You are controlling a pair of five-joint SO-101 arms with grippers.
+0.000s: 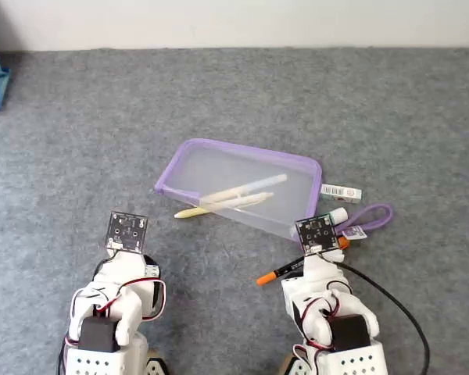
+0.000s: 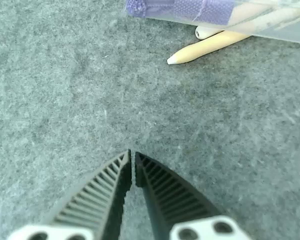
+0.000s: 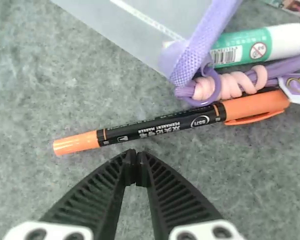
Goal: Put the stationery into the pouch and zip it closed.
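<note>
Pouch (image 1: 211,168) on grey mat (image 1: 78,133), stationery only partly in.
Left gripper (image 2: 132,156) fully closed, holding nothing, over bare mat near pouch corner. Two pens (image 1: 219,205) half inside pouch, tips out on mat. Right gripper (image 3: 136,156) closed, empty, just beside orange marker (image 3: 155,127); glue stick (image 3: 260,45) outside pouch corner.

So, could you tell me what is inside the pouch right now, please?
A white pen and a yellowish pen show through the translucent pouch, tips poking past its edge. The right arm hides its near corner from above.
</note>
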